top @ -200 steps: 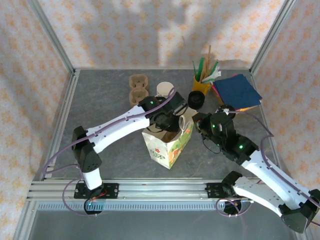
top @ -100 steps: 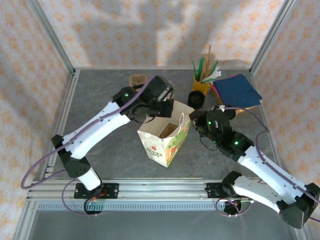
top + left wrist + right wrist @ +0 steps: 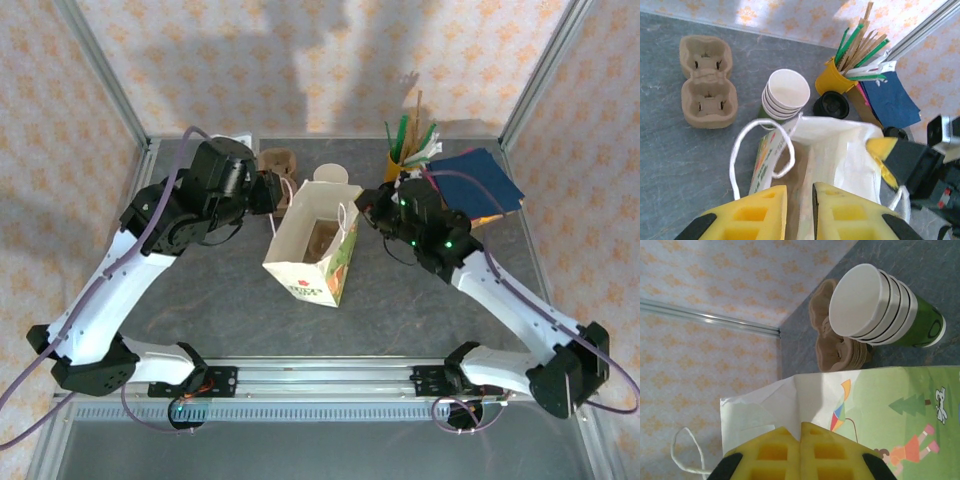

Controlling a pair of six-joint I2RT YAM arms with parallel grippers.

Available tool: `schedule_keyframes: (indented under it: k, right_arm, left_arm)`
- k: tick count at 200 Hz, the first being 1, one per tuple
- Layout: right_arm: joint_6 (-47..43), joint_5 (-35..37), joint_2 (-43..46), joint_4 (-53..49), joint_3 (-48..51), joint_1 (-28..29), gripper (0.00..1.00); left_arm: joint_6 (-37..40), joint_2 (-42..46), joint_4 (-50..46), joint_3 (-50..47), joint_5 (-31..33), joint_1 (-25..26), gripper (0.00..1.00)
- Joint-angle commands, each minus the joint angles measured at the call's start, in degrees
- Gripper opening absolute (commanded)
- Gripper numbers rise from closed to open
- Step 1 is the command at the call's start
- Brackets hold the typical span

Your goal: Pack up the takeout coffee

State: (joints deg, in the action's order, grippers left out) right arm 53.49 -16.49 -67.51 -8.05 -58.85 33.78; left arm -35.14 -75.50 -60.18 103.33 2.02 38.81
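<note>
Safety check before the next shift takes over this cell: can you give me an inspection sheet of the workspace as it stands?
surface: grey stone-look tabletop, no spills seen
job's things: printed paper bag with string handles upright and open, mid-table; contents too dark to tell
clutter: stack of lidless white-and-green paper cups, brown pulp cup carrier, black plastic lids, yellow holder of straws and stirrers, dark blue napkins, all behind the bag
grippers: left gripper over the bag's rim, fingers slightly apart, empty; right gripper fingers shut on the bag's rim
cables: purple cable looped above the left arm
surroundings: orange-flowered walls, aluminium frame posts
</note>
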Motion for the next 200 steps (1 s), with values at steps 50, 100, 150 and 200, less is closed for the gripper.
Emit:
schedule_keyframes:
  k: [50, 100, 150, 200]
  right_arm:
    - [-11.4, -22.3, -9.2, -2.9, -10.0, -7.1, 0.00]
    - [-14.2, -27.5, -12.7, -6.2, -12.2, -10.9, 0.06]
    - [-19.9, -25.2, -15.8, -13.1, -16.5, -14.5, 0.33]
    - [-28.5, -12.6, -14.9, -30.3, -27.3, -18.6, 0.65]
  left_arm:
    - [0.2, -0.4, 2.1, -4.0, 0.7, -1.8, 0.23]
    - [0.6, -0.9, 2.9, -5.1, -0.3, -3.0, 0.23]
    - [1.1, -1.2, 4.4, -7.1, -1.6, -4.2, 0.23]
    - [1.2, 1.4, 8.2, -11.8, -2.4, -4.8, 0.43]
